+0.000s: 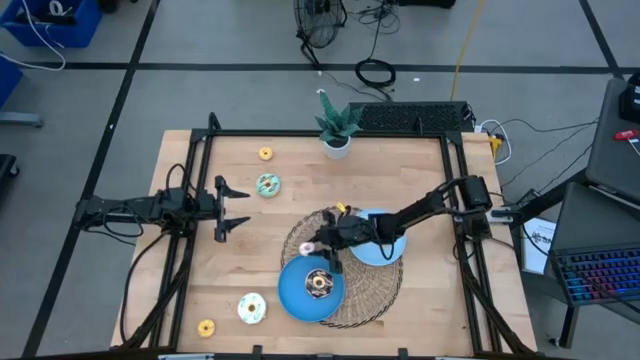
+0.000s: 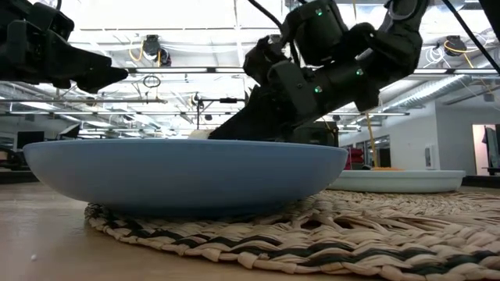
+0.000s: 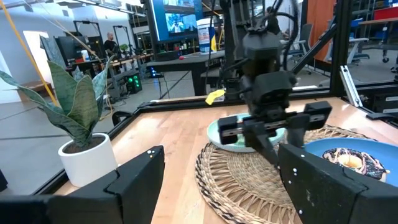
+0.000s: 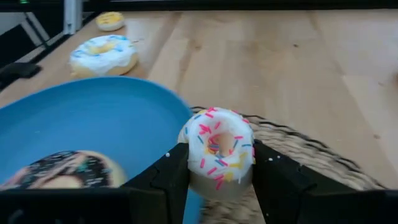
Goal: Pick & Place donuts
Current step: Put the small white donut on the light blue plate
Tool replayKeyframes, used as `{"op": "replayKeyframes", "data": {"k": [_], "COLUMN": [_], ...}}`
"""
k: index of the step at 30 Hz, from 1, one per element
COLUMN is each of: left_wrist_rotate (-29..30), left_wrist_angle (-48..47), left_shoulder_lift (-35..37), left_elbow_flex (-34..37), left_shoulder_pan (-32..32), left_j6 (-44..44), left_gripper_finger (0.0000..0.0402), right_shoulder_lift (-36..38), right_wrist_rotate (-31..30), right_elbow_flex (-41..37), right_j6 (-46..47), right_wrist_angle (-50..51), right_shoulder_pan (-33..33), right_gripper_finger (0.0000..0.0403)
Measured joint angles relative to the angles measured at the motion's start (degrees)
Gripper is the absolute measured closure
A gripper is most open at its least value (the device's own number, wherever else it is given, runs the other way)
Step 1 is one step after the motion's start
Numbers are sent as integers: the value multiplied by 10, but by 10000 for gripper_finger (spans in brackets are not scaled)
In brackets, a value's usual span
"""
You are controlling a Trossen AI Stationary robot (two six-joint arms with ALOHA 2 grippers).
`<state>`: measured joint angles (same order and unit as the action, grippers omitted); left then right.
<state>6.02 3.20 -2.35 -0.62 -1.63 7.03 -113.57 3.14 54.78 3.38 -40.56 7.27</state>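
- Right gripper [image 4: 214, 168] is clamped on a white sprinkled donut [image 4: 219, 147], one finger on each side of the ring; it hangs by the far rim of the dark blue plate [image 4: 93, 118], above the woven mat [image 1: 372, 290].
- Chocolate donut [image 4: 59, 169] already lies in the dark blue plate, close beside the held one.
- Pale blue plate [image 1: 392, 250] sits on the same mat, under the right arm, touching or just beside the dark one; cannot tell which.
- Left gripper [image 1: 232, 208] waits with fingers spread wide and nothing between them, over bare table well left of the mat.
- Loose donuts on the table: teal [image 1: 267, 185], small yellow [image 1: 265, 153], white-blue [image 1: 251, 308], small orange-yellow [image 1: 206, 327]. Potted plant [image 1: 336, 128] stands at the far edge.
- Judged step: carrying the held donut to a plate, release not yet made.
- Risk: letting go over the rim could tip the donut out onto the mat.
- Risk: dropping too close could land it on the chocolate donut and roll it.
- Risk: fingers descending low could nudge the plate on the uneven weave.
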Motion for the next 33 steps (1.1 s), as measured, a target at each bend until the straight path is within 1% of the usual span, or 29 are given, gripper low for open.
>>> {"op": "replayKeyframes", "data": {"k": [27, 31, 33], "left_wrist_rotate": [0, 0, 0], "left_wrist_angle": [0, 0, 0], "left_shoulder_lift": [0, 0, 0], "left_elbow_flex": [0, 0, 0], "left_shoulder_pan": [0, 0, 0], "left_j6": [0, 0, 0], "left_gripper_finger": [96, 96, 96], "right_shoulder_lift": [9, 31, 47], "right_wrist_rotate": [0, -1, -1], "right_elbow_flex": [0, 0, 0], "right_j6": [-3, -24, -26], "right_wrist_angle": [-10, 18, 53], "right_shoulder_pan": [116, 122, 122], "right_gripper_finger": [260, 260, 259]}}
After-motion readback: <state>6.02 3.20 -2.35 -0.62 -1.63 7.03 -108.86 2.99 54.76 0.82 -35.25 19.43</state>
